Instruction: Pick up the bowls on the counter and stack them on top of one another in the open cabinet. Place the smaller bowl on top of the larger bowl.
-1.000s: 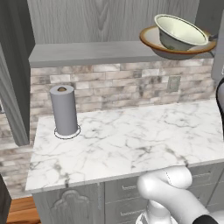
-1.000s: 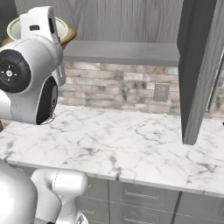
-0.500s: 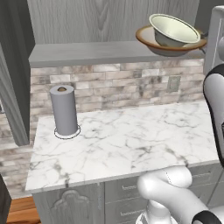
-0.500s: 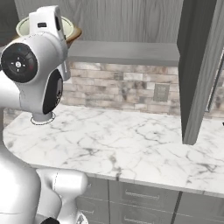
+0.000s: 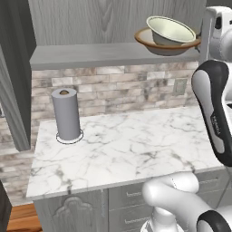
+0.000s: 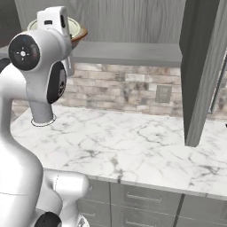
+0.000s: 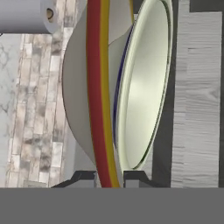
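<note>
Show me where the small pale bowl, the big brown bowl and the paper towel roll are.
small pale bowl (image 5: 174,29), left base view, on its pale inside.
big brown bowl (image 5: 146,40), left base view, on its brown rim at the left.
paper towel roll (image 5: 66,115), left base view, on the grey side of the upright roll.

Glossy cream smaller bowl (image 5: 171,30), seemingly glazed brown-rimmed larger bowl (image 5: 156,45), veined marble counter (image 5: 122,149), wood-grain cabinet (image 5: 104,20)

1. Larger bowl (image 5: 149,40): tan-brown rim; red and yellow bands in the hand view.
2. Smaller bowl (image 5: 171,29): glossy pale cream-green.
3. Table (image 5: 131,149): white marble, grey veins.
4. Paper-towel roll (image 5: 66,114): plain grey.
5. Cabinet shelf (image 5: 90,55): flat grey; back panel grey wood-grain.
6. Backsplash (image 5: 122,90): beige-grey mottled brick.
</note>
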Tool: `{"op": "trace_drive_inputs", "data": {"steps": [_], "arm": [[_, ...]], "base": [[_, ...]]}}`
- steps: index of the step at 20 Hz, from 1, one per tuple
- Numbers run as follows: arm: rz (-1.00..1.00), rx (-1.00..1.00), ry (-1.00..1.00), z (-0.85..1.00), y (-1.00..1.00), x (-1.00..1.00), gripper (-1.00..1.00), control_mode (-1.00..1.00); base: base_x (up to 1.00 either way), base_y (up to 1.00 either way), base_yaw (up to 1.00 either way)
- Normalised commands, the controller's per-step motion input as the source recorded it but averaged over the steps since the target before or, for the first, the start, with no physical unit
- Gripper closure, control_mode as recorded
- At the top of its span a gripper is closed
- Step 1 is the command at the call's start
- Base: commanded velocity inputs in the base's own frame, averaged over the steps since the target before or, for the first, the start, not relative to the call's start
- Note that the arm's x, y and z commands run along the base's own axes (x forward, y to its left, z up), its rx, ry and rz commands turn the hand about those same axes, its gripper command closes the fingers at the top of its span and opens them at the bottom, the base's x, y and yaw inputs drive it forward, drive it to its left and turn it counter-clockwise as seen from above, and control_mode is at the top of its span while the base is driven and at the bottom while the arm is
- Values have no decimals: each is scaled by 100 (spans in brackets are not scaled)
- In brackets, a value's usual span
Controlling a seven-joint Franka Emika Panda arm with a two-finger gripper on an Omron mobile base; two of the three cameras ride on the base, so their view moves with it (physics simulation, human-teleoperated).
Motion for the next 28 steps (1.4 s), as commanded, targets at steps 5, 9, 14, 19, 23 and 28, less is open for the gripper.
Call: {"op": "trace_drive_inputs", "data": {"steps": [5,9,14,19,23,28], "arm": [[-4,0,1,-1,1,38,100,-100],[-4,0,1,-5,1,34,100,-100],[-3,0,2,-6,1,32,100,-100],[0,0,7,-9,0,25,100,-100],[-1,0,2,-8,2,33,100,-100],[-2,0,0,-9,3,38,100,-100]], "base": [[0,0,0],[0,0,0],[0,0,0],[0,0,0],[0,0,0],[0,0,0]]}}
